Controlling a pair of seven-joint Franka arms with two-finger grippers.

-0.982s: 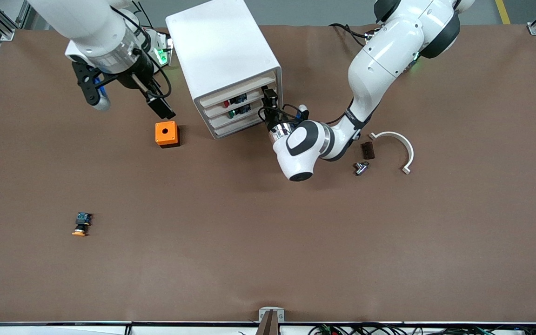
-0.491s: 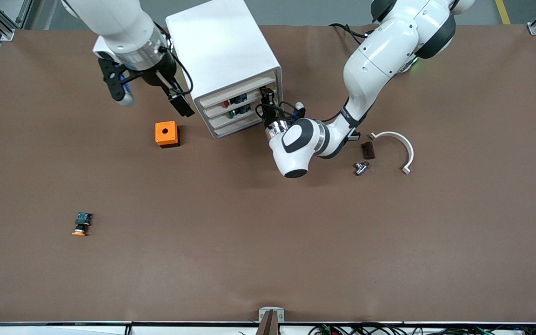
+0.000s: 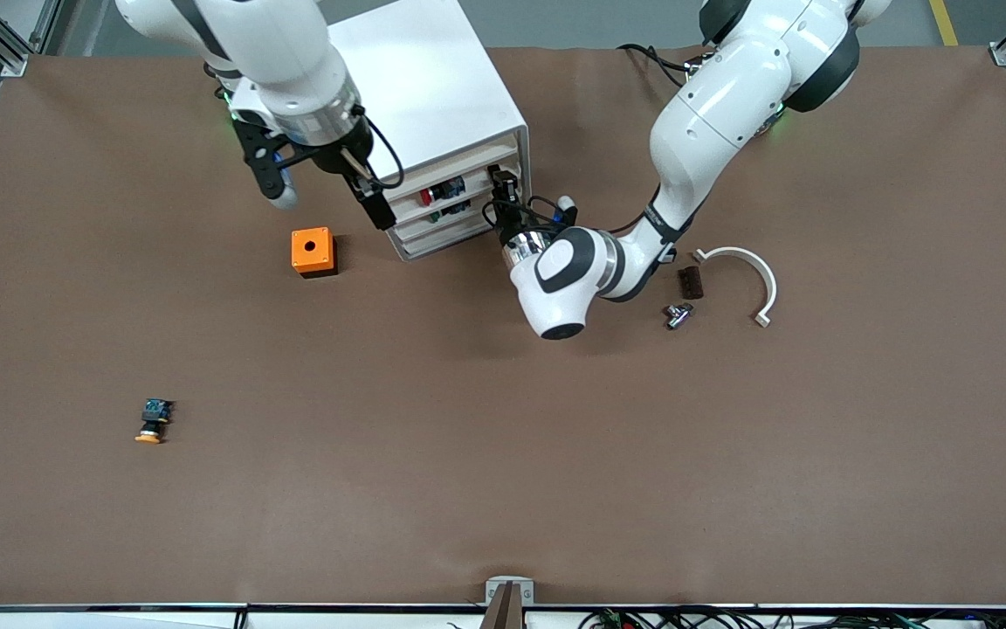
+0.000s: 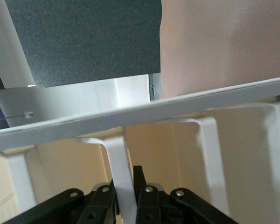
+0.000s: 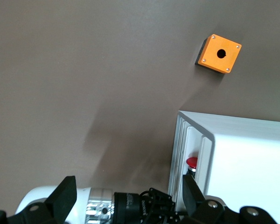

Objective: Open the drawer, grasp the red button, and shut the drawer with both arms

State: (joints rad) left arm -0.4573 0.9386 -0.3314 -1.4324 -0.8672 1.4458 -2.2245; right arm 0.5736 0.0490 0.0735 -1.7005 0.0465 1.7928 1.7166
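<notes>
At the cabinet (image 3: pixel 420 114) front, left gripper (image 4: pixel 125 201) is clamped on the drawer (image 3: pixel 459 194) handle; right gripper (image 3: pixel 324 185), fingers spread wide, hangs above the cabinet's corner, button (image 5: pixel 192 162) inside.

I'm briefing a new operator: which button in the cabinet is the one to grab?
Find the white boxy cabinet between the arms' bases. In the upper of its two drawers holding buttons sits the small button with the round red cap and a black body. The alike button one drawer lower has a green cap.
</notes>
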